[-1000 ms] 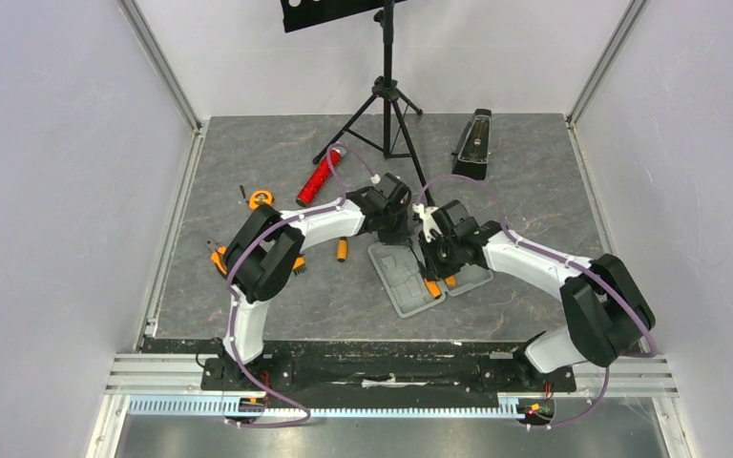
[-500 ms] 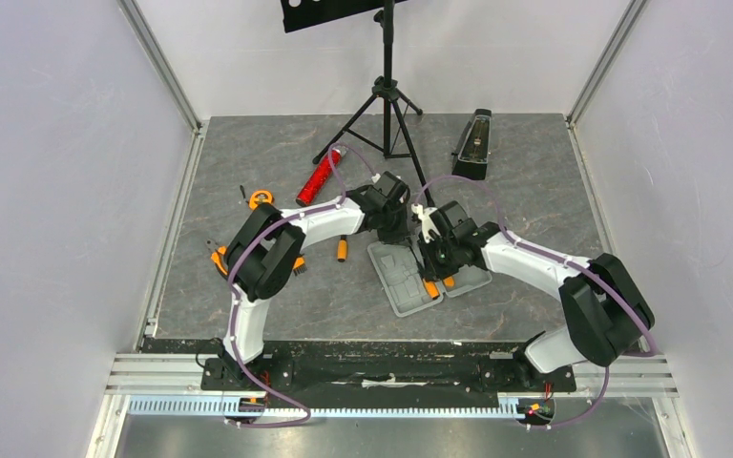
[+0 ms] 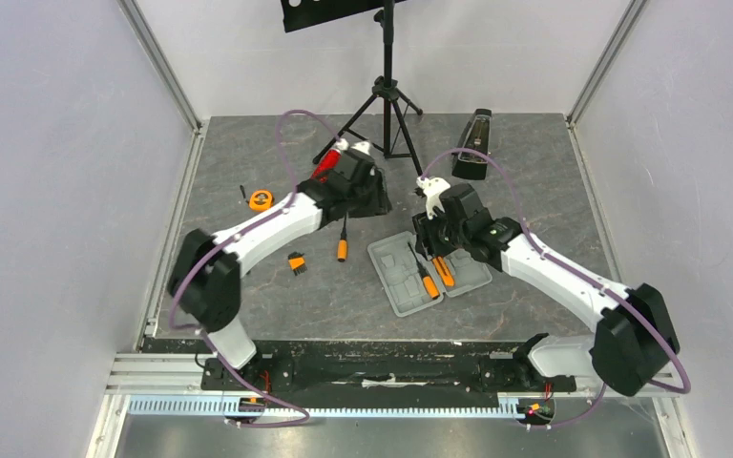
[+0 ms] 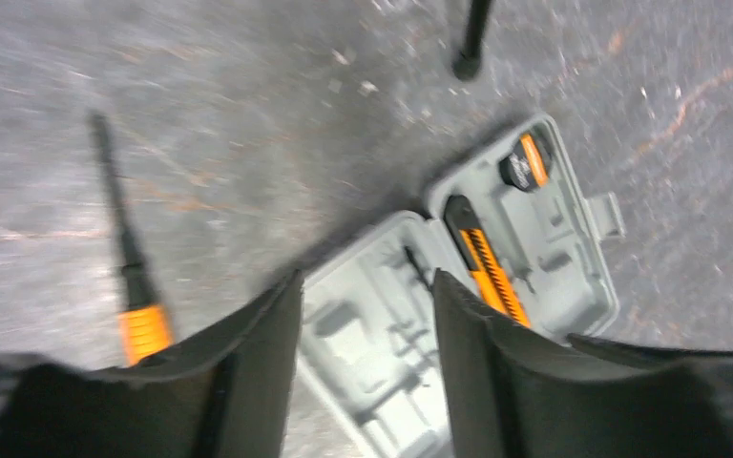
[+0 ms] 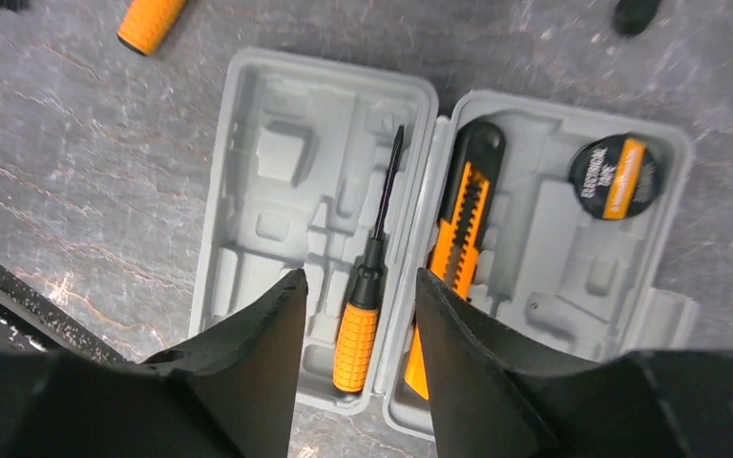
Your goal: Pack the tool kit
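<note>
both grippers hang released, jaws apart, with nothing between them. the left gripper [image 4: 365, 286] is above the worktop [image 3: 544, 191], behind the case [image 5: 277, 143] and to its left. the right gripper [image 5: 358, 279] is straight above the case. the case lies open and flat near the middle of the worktop, a little toward the near edge.

inside it you have a screwdriver [image 5: 370, 277] in the left half, close to the hinge. a knife [image 5: 458, 229] and a round roll of tape [image 5: 616, 176] are in the right half.

the first danger is at the hinge. the screwdriver and the knife both lie slanted, and i cannot tell if they sit fully in their recesses. if you fold the lid over them like this, i think it will jam or pop open.

the second danger is behind. the left arm is just beside a tripod leg [image 3: 358, 134] and the red cylinder [image 3: 323, 168]. a wide swing could hit the stand or roll the cylinder away.

a second screwdriver [image 3: 343, 240], a small black and orange tool [image 3: 296, 261] and a tape measure [image 3: 261, 198] wait loose toward the left edge. a careless reach could push them further away.
</note>
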You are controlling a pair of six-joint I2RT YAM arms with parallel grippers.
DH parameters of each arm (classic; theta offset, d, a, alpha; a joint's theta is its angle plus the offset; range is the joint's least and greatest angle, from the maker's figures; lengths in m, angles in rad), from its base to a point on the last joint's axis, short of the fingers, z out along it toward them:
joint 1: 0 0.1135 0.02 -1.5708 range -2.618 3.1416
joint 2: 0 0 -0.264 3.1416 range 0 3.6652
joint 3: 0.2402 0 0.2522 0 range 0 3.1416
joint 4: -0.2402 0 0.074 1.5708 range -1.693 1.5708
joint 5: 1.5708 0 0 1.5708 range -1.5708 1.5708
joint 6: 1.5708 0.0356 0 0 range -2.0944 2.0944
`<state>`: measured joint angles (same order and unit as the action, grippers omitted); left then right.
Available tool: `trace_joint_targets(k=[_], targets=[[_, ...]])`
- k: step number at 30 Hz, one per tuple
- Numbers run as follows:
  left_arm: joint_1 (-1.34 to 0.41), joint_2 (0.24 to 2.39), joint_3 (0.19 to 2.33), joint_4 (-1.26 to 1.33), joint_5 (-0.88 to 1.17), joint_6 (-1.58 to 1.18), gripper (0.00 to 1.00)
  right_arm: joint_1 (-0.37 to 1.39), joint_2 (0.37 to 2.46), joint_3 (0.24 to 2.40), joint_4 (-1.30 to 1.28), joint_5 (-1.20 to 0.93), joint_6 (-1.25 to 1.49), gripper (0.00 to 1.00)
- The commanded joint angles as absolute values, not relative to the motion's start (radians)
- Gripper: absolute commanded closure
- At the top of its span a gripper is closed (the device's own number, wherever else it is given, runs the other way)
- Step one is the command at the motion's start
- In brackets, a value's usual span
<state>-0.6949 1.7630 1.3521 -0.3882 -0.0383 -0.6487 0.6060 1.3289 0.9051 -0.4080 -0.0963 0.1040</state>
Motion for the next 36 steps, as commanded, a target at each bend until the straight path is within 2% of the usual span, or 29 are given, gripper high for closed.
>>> trace_joint_targets(k=[1, 5, 12, 29, 32, 36], targets=[[-0.633, 1.61, 1.231, -0.443, -0.182, -0.529, 0.37, 0.593, 1.233, 0.855, -0.297, -0.028, 0.117, 0.48], [-0.577, 1.543, 1.105, -0.465, -0.214, -0.501, 0.22, 0.573, 1.172, 0.795, -0.246, -0.006, 0.133, 0.39], [-0.539, 1.604, 1.076, -0.465, -0.189, -0.491, 0.23, 0.553, 1.118, 0.737, -0.213, 0.021, 0.146, 0.34], [-0.538, 1.767, 1.096, -0.454, -0.053, -0.512, 0.49, 0.509, 1.076, 0.695, -0.196, 0.003, 0.144, 0.33], [-0.538, 1.775, 1.104, -0.469, -0.051, -0.508, 0.56, 0.503, 1.077, 0.696, -0.194, 0.003, 0.139, 0.33], [-0.54, 1.751, 1.106, -0.48, -0.046, -0.491, 0.77, 0.496, 1.074, 0.699, -0.193, -0.024, 0.13, 0.33]])
